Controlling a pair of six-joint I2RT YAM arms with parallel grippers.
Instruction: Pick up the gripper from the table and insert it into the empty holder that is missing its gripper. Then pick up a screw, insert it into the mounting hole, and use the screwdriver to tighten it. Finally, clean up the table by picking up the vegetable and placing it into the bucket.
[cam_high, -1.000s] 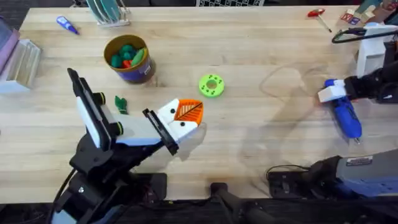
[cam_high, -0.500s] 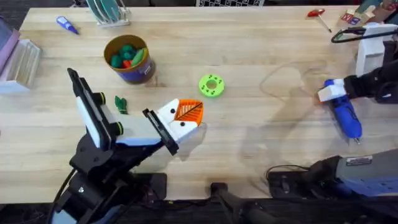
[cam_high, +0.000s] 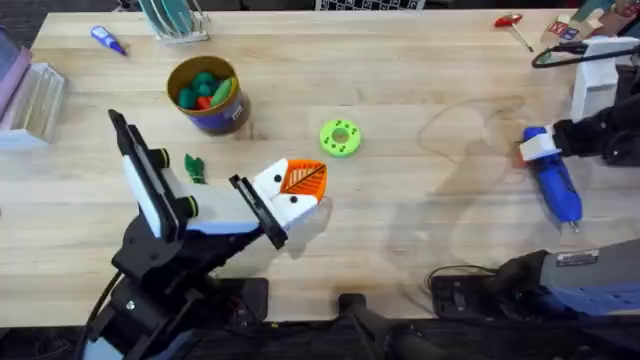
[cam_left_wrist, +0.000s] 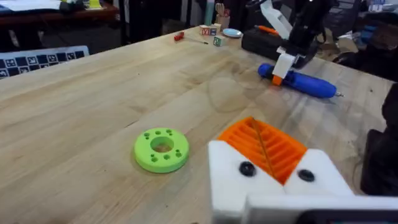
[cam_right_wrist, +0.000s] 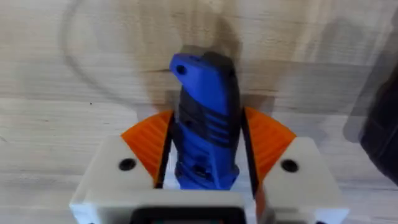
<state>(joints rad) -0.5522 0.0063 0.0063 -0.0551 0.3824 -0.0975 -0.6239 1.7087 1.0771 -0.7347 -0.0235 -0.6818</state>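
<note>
The blue screwdriver (cam_high: 555, 185) lies on the table at the right, and my right gripper (cam_high: 536, 148) is shut on its thick rear end; its orange pads (cam_right_wrist: 148, 144) flank the blue body (cam_right_wrist: 205, 93). My left gripper (cam_high: 303, 180) rests low at the middle, shut with nothing held. Both of its white finger mounts (cam_left_wrist: 227, 174) carry orange ribbed pads (cam_left_wrist: 273, 149) pressed together, each mount showing a dark screw head (cam_left_wrist: 247, 168). I cannot tell which mount is the holder. The vegetable (cam_high: 194, 167) lies just behind that arm. The bucket (cam_high: 208, 95) stands behind it, holding toy food.
A lime-green disc with holes (cam_high: 340, 137) lies between the two grippers. A small blue-handled tool (cam_high: 108, 40) and a rack sit at the back left, a red-handled tool (cam_high: 512, 24) at the back right. A thin cable loops on the table near the screwdriver.
My right gripper's fingers have drawn in around the screwdriver's rear end and shifted slightly right. The left arm, vegetable and bucket have not moved.
</note>
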